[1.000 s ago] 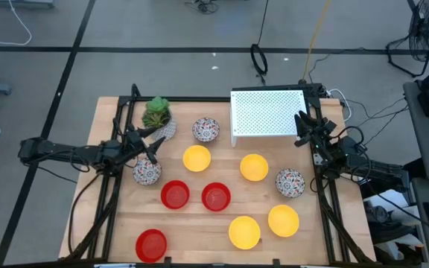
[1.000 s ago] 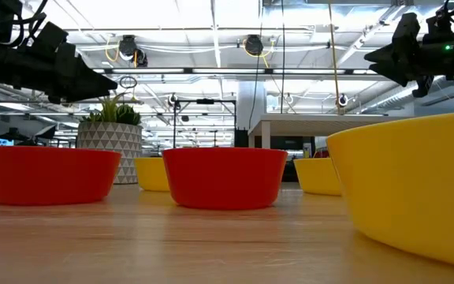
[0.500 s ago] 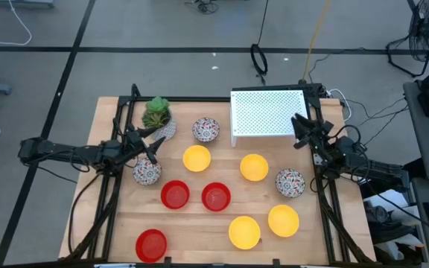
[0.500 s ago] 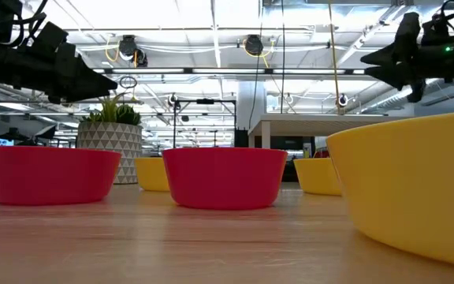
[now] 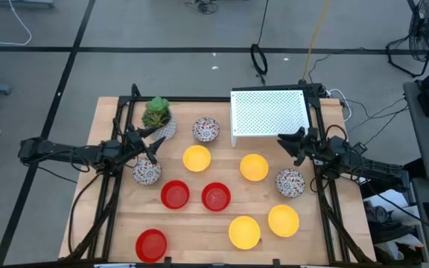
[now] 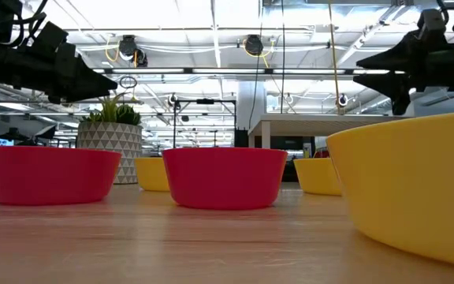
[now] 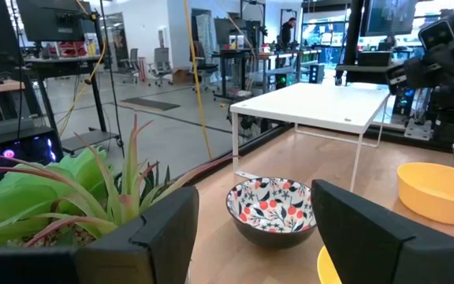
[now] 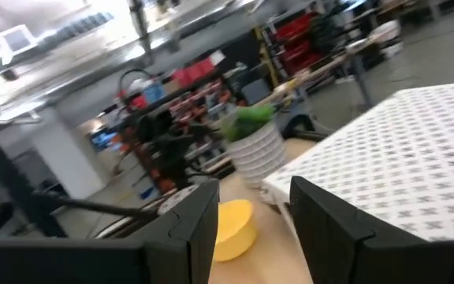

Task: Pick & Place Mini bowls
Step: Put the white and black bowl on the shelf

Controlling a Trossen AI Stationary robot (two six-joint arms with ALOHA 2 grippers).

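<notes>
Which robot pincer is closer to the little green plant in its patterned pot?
The left pincer. It hovers just beside the green plant in its patterned pot, while the right pincer hangs far across the table by the white perforated stand.

My left arm reaches in from the left edge of the high view, lying almost level across the middle left of the frame. Its gripper [image 5: 149,151] hangs in the air, empty, fingers [image 7: 373,237] parted with a clear gap between them.

My right arm comes in from the right edge, bent at the elbow, its forearm pointing toward the frame's centre. Its gripper [image 5: 287,142] sits right of centre, also raised, jaws apart and holding nothing; both fingers [image 8: 325,217] show separated.
</notes>
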